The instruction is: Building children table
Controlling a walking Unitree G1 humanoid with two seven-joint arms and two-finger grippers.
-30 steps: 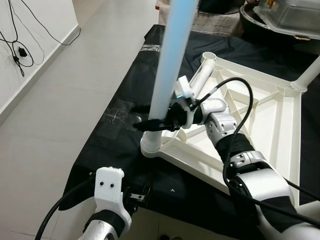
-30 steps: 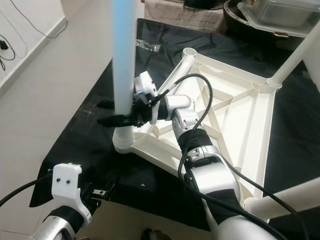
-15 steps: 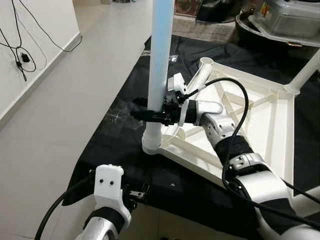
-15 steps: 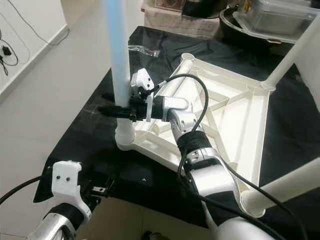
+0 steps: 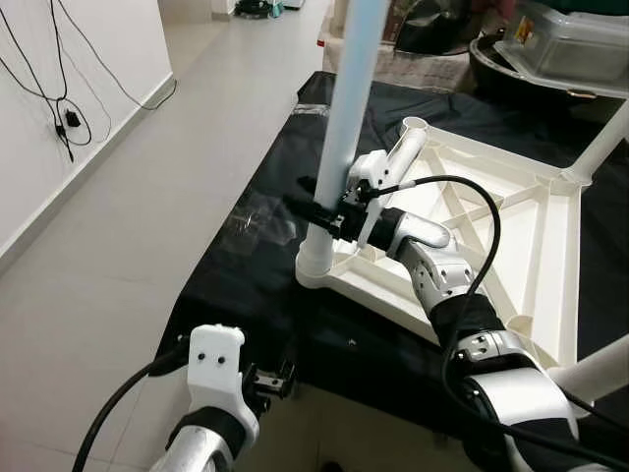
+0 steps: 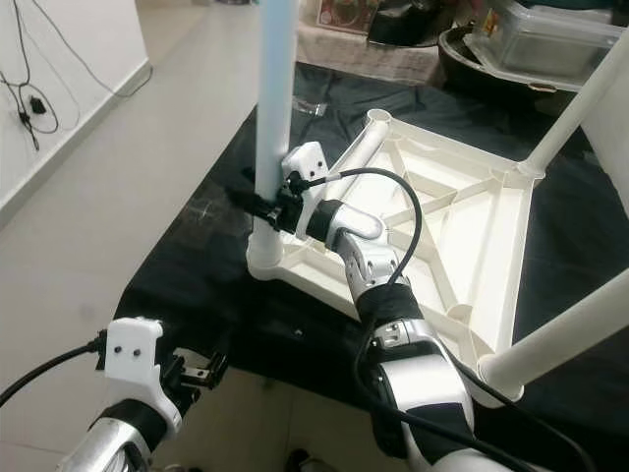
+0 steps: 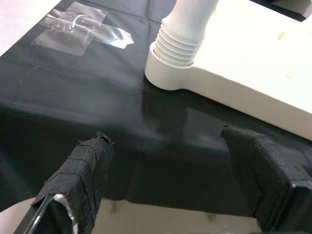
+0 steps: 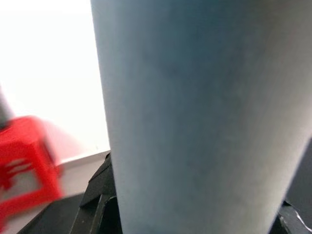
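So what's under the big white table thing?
A black cloth lies under the upside-down white tabletop, with a clear tape patch stuck on it. What the cloth rests on is covered. The right gripper holds the pale blue leg standing in the corner socket.

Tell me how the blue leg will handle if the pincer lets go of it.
The leg is long and upright, so it looks top-heavy and may lean. Its ribbed base sits in the corner socket, which probably steadies it. It looks like stiff, smooth plastic, so the right pincer could slip.
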